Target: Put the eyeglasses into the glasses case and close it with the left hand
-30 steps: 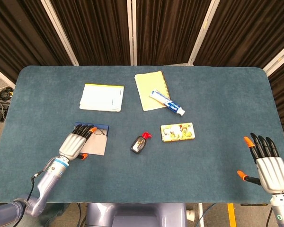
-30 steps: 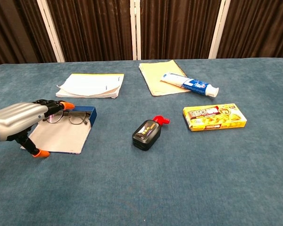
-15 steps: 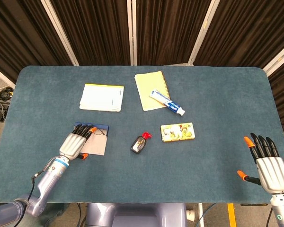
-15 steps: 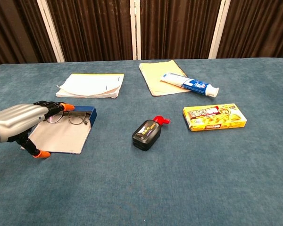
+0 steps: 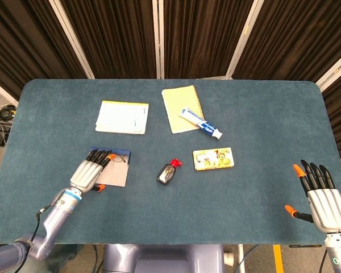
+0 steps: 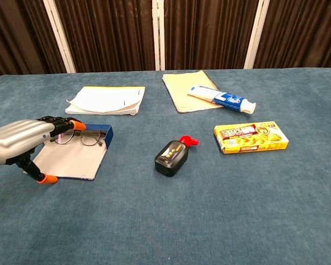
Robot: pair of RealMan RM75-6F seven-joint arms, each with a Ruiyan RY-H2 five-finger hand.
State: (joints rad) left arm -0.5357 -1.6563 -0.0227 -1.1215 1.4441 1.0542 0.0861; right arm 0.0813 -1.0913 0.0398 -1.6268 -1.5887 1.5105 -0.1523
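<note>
The blue glasses case (image 6: 71, 155) (image 5: 114, 170) lies open at the table's left, its pale grey lid flat toward me and its blue tray at the far edge. The eyeglasses (image 6: 83, 138) (image 5: 120, 159) lie in the tray, lenses up. My left hand (image 6: 22, 141) (image 5: 90, 172) hovers over the case's left side with its fingers stretched toward the glasses and its thumb hanging down beside the lid; it holds nothing. My right hand (image 5: 323, 194) is held open above the table's near right corner, seen only in the head view.
A black bottle with a red cap (image 6: 172, 155) lies just right of the case. A yellow box (image 6: 251, 137), a toothpaste tube (image 6: 221, 99) on a yellow notepad (image 6: 187, 90), and a white booklet (image 6: 105, 100) lie further back.
My left hand has stayed where it was. The glasses, case and right hand have not moved.
</note>
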